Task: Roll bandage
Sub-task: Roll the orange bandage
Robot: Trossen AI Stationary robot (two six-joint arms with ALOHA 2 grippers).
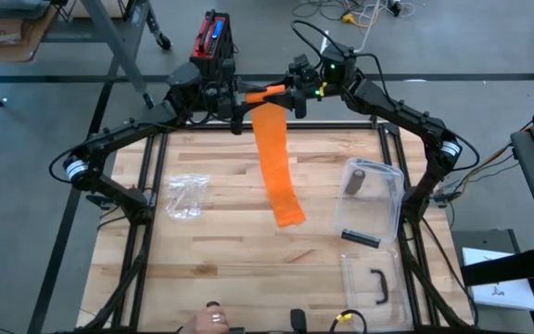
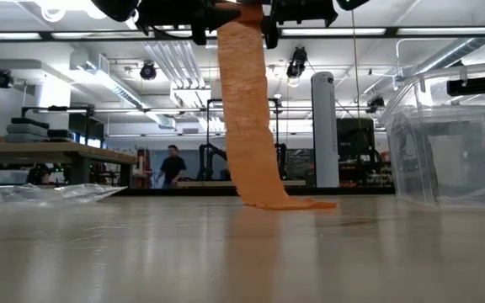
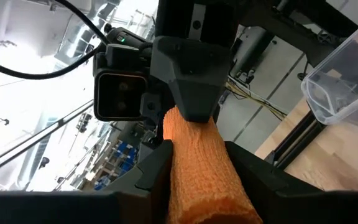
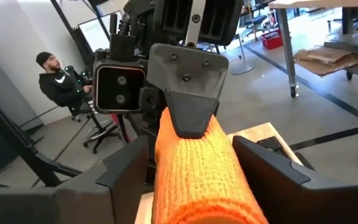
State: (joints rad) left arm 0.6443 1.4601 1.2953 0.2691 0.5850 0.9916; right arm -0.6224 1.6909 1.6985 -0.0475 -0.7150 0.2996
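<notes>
Up at the far edge of the bench [image 1: 221,278], both arms meet around the rolled top of an orange bandage [image 1: 274,167]. The left gripper [image 1: 239,100] comes in from the left side and its jaws are closed on the roll; in the left wrist view the dark fingers [image 3: 157,174] press against both sides of the orange cloth. The right gripper [image 1: 295,93] faces it from the other side, and in the right wrist view its two fingers [image 4: 126,171] stand on either side of the roll, very near it, though I cannot tell whether they press on it or stand just apart.

From the roll the bandage hangs down as a long strip, and its lower end lies flat on the wood near the middle of the bench; the low view shows the strip dropping from above and folding onto the surface.

To the right of the strip stands a clear plastic box [image 1: 378,199] with a dark cylinder [image 1: 356,179] inside it. A clear lid [image 1: 369,278] lies nearer the front edge, and a crumpled clear bag [image 1: 185,197] lies to the left of the strip.

A seated person [image 4: 61,81] shows in the room behind, in the right wrist view.
</notes>
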